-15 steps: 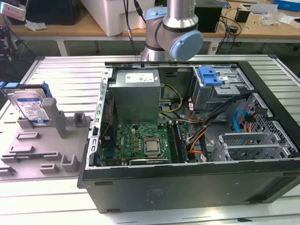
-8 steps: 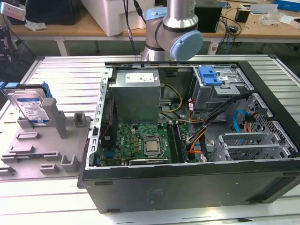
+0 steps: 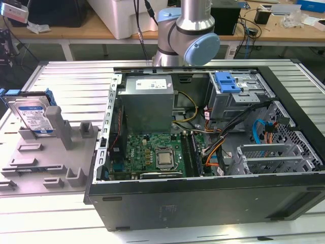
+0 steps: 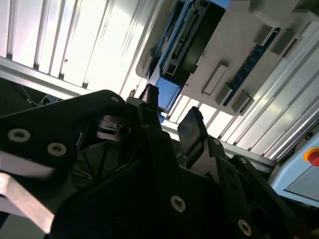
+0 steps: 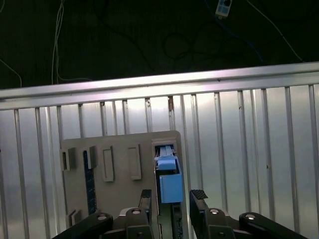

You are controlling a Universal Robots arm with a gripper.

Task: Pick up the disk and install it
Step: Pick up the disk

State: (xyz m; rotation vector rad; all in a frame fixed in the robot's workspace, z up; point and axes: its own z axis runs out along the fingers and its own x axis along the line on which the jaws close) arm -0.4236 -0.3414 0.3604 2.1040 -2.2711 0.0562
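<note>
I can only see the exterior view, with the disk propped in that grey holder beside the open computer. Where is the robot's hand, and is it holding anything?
Observer: In the first wrist view the hand is open and holds nothing.
Operator: Is it anywhere near the disk?
Observer: It hangs above the disk without touching it. In that view the disk's blue end lines up with the gap between the fingers.
</note>
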